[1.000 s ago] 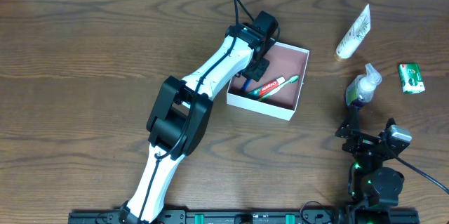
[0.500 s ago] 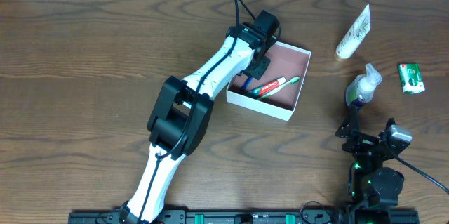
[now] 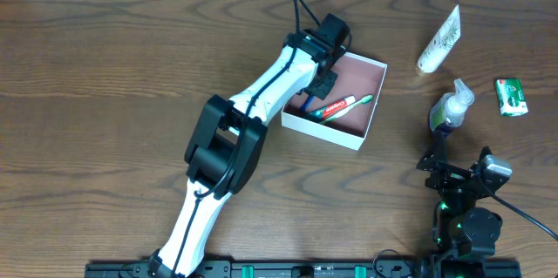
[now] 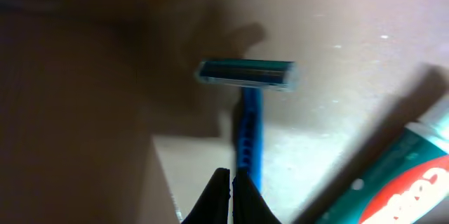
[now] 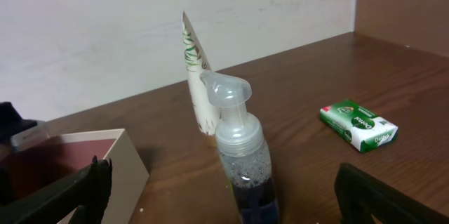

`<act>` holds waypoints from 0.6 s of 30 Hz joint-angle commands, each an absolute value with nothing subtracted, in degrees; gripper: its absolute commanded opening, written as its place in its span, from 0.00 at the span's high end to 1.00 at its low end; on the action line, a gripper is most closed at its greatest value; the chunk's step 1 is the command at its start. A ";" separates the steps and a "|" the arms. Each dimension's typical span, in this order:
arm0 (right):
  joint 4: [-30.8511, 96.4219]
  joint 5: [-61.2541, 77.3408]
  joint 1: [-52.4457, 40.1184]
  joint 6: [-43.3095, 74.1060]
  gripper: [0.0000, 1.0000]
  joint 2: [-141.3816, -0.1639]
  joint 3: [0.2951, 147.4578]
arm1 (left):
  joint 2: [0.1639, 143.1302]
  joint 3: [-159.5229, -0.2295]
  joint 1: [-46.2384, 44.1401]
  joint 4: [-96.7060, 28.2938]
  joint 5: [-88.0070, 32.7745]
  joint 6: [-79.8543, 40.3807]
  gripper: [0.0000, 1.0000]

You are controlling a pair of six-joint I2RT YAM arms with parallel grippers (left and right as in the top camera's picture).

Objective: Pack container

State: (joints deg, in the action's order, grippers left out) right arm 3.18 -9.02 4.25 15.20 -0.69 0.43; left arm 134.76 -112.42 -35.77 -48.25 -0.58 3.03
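Note:
The container, a white box with a pink inside, sits at the table's middle. In it lie a blue razor, a red-and-green toothpaste tube and a green toothbrush. My left gripper is low inside the container's left part, its fingertips shut together just beside the razor's handle. The razor lies on the container floor. My right gripper is wide open, one finger on each side of a clear pump bottle with dark liquid, which stands upright on the table right of the container.
A white tube with green print stands at the back right and also shows in the right wrist view. A green soap box lies at the far right and shows in the right wrist view. The left arm stretches across the table's middle.
The left gripper and the container's far corner have shifted very slightly to the right. The right arm has not moved.

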 commanded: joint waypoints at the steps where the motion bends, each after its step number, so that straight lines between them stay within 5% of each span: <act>1: 3.40 -9.43 3.31 14.31 0.01 -0.34 0.32 | 136.99 -112.18 -38.09 -48.49 -0.58 5.26 0.94; 18: 3.40 -9.43 3.31 14.31 0.01 -0.34 0.32 | 137.08 -112.25 -38.41 -45.74 7.79 5.32 0.94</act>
State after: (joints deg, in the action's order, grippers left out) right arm 3.16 -9.02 4.25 15.20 -0.69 0.43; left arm 136.20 -112.42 -38.54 -45.93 5.23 4.75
